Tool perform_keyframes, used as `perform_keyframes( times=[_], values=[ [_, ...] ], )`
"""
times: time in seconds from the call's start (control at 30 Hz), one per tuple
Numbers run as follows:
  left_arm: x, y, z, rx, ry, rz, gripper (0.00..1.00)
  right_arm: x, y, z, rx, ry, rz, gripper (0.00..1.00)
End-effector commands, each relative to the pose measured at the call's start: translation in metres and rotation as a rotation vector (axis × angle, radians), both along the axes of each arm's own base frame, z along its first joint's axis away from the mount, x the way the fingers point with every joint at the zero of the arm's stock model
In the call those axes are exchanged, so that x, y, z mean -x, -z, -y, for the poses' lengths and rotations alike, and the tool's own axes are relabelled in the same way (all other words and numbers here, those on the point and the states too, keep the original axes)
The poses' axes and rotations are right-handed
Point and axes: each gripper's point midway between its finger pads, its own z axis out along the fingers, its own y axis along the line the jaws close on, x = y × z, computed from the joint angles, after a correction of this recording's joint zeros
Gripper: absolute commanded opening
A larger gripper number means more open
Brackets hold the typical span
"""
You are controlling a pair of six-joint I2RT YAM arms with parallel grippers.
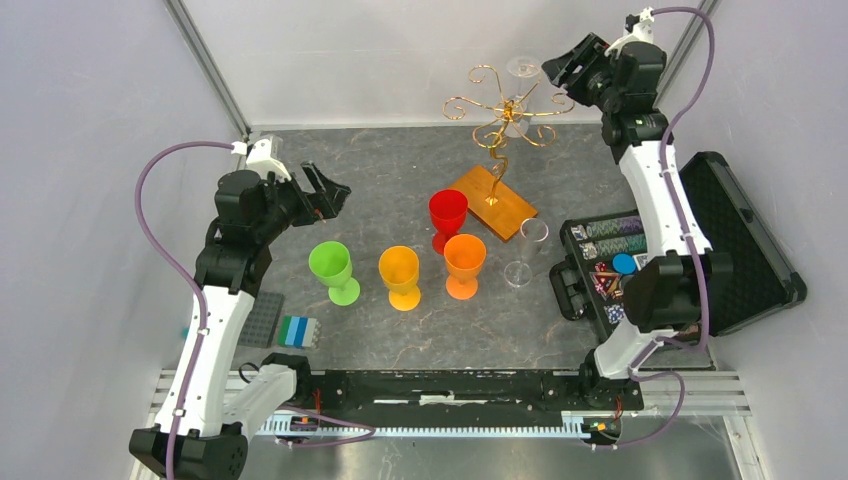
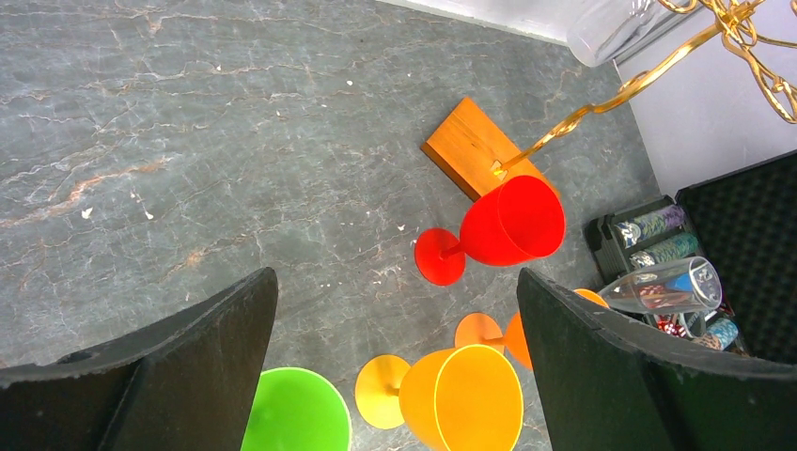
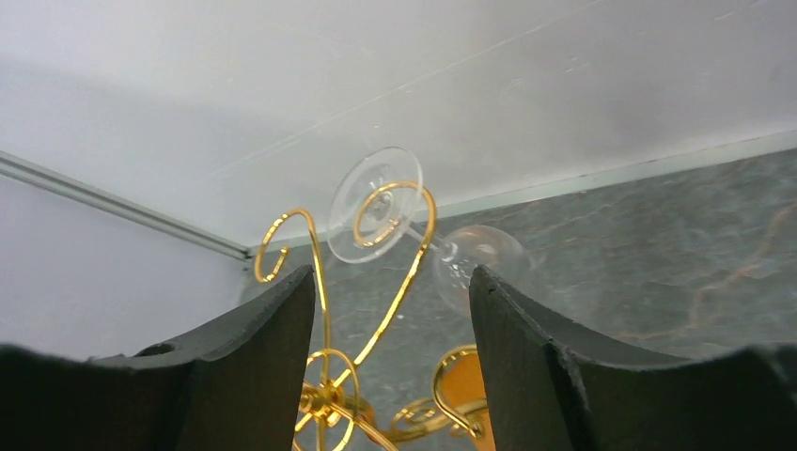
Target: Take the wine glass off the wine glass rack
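My right gripper (image 3: 390,282) is hanging up by the top of the rack (image 1: 493,200). Its jaws are standing apart and gripping nothing. The wine glass (image 3: 376,202) is hanging upside down from one curly arm of the rack, just past my fingertips and not between them. My left gripper (image 2: 395,282) is waiting wide open, well off to the left of the rack, and it is holding nothing too. A red cup (image 1: 447,215) is standing just beside the rack's base. An orange cup (image 1: 464,262), a yellow cup (image 1: 400,272) and a green cup (image 1: 332,268) are standing in a row, nearer to me than the rack.
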Motion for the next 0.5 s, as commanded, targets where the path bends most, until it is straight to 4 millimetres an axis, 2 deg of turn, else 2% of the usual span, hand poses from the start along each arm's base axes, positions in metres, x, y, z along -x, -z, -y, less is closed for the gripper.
perform_keyframes(
  times=[0.0, 0.2, 0.47],
  values=[
    [0.003, -0.017, -0.005, -0.042, 0.003, 0.066, 1.0, -0.005, -0.046, -0.022, -0.17, -0.094, 0.117, 0.64],
    [0.0, -0.017, 0.0, -0.007, 0.018, 0.058, 1.0, -0.026, -0.036, -0.028, -0.184, -0.086, 0.052, 0.6],
    [0.0, -0.017, 0.003, 0.009, 0.028, 0.051, 1.0, -0.031, -0.026, -0.023, -0.162, -0.023, 0.037, 0.56]
  ],
)
